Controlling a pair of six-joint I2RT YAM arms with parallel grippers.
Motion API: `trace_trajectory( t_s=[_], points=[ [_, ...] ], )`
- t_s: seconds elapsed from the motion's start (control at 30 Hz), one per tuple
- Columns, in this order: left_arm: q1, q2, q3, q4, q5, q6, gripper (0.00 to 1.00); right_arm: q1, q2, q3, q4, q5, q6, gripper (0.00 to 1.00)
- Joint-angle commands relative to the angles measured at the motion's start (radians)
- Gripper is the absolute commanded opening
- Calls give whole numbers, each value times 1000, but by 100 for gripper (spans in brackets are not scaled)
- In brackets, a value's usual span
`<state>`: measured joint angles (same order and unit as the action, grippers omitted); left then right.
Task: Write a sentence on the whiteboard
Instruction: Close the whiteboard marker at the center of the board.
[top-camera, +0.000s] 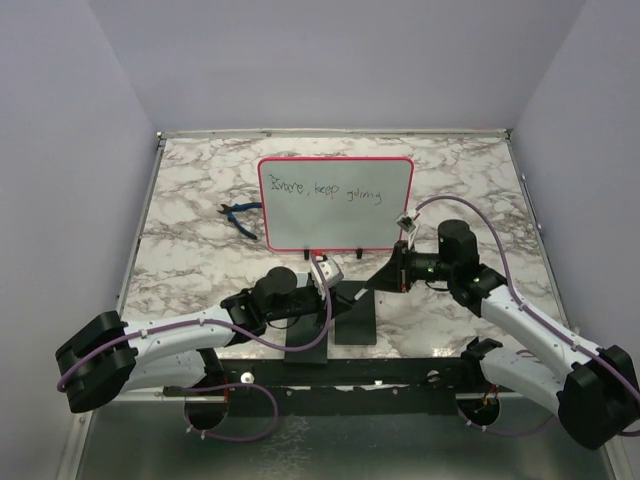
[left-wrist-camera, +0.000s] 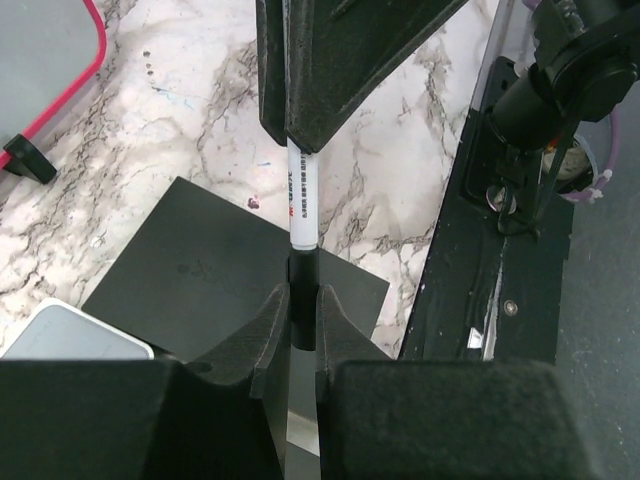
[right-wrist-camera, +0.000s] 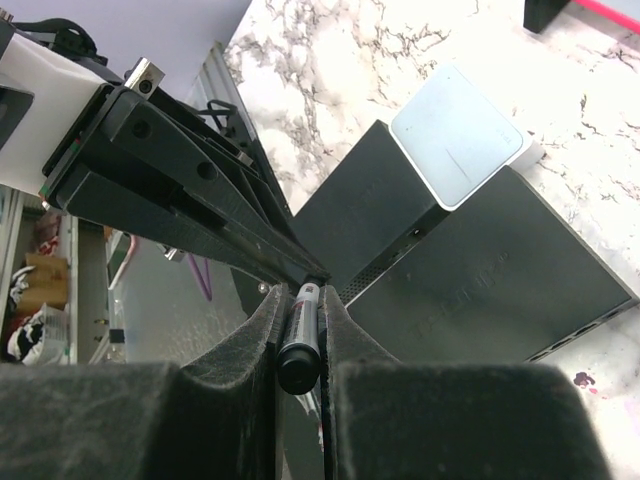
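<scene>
The whiteboard (top-camera: 337, 225) with a red-pink rim stands upright at the table's middle back on two black feet. The sentence (top-camera: 330, 190) runs along its upper part in thin dark handwriting. My two grippers meet in front of the board, well above the black slabs. A white marker (left-wrist-camera: 302, 200) spans between them. My left gripper (left-wrist-camera: 303, 300) is shut on the marker's black end. My right gripper (right-wrist-camera: 300, 310) is shut on the barrel, whose black end cap (right-wrist-camera: 299, 365) faces the camera. In the top view the left gripper (top-camera: 338, 294) and right gripper (top-camera: 368, 285) nearly touch.
Two black rectangular slabs (top-camera: 355, 322) lie side by side under the grippers, with a small grey-white rounded pad (right-wrist-camera: 465, 135) on one. Blue-handled pliers (top-camera: 240, 216) lie left of the board. The board's corner (left-wrist-camera: 95, 40) and a foot (left-wrist-camera: 28, 158) show in the left wrist view.
</scene>
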<state>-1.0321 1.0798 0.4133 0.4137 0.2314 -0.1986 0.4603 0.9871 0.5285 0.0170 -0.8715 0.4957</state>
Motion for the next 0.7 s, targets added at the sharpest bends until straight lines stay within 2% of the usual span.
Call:
trace_trajectory(
  t_s=[0.0, 0.33, 0.5, 0.67],
  points=[
    [1, -28, 20, 212, -63, 12, 0, 77, 21, -38, -40, -25, 31, 1],
    [1, -13, -11, 258, -72, 16, 0, 139, 43, -32, -91, 21, -5, 1],
    [0, 3, -11, 270, -65, 21, 0, 161, 57, 3, -202, 61, -86, 1],
    [1, 11, -25, 296, -77, 26, 0, 201, 69, -3, -215, 99, -90, 1]
  ],
)
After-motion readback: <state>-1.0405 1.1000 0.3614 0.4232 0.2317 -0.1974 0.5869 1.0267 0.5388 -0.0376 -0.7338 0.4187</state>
